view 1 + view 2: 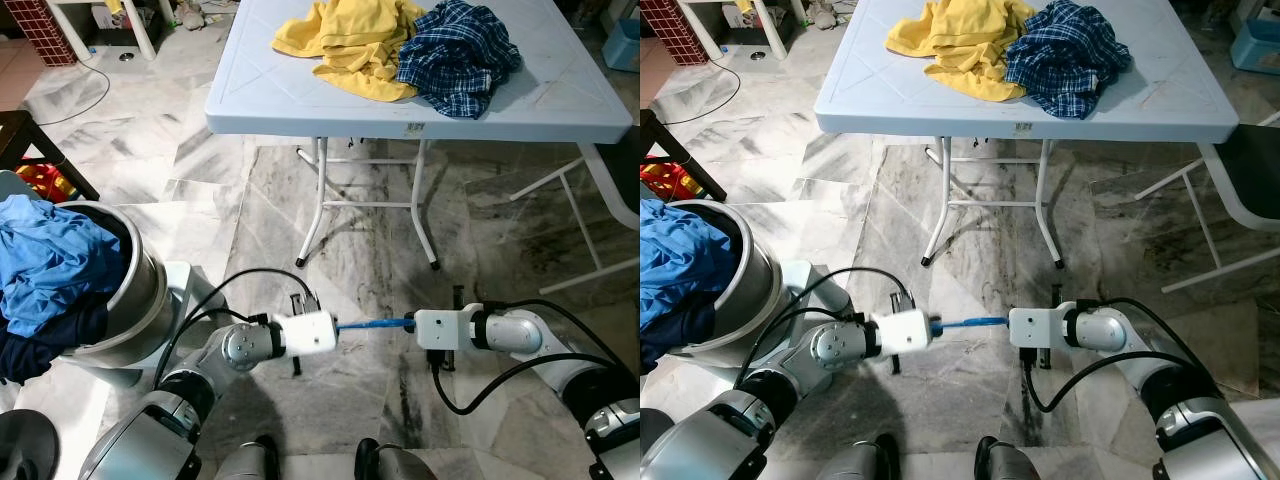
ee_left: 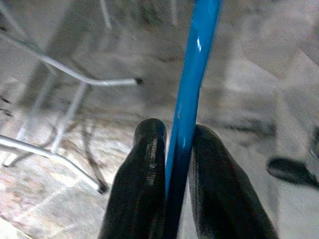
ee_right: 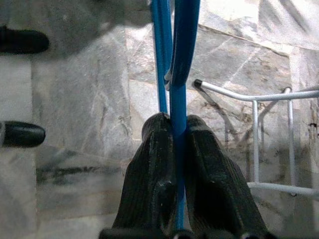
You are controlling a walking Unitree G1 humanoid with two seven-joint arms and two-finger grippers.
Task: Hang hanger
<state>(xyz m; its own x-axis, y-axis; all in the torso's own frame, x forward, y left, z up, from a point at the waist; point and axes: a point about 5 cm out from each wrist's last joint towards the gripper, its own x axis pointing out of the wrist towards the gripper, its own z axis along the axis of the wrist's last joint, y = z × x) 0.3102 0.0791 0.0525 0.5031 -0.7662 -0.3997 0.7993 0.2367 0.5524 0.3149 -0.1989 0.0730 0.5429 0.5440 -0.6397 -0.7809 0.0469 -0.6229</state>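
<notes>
A thin blue hanger [image 1: 372, 325] hangs level high above the marble floor, stretched between my two grippers in front of my body. My left gripper [image 1: 338, 328] is shut on one end; in the left wrist view its black fingers [image 2: 144, 169] pinch the blue bar [image 2: 192, 74]. My right gripper [image 1: 410, 322] is shut on the other end, where two blue strands [image 3: 172, 55] run out from between its fingers [image 3: 209, 169]. The hanger's hook is hidden.
A white folding table [image 1: 300, 100] stands ahead with a yellow garment [image 1: 350, 40] and a blue plaid shirt [image 1: 460, 55] on it. A metal drum [image 1: 140, 290] full of blue clothes [image 1: 50, 260] is at my left. A chair frame [image 1: 590, 200] stands at right.
</notes>
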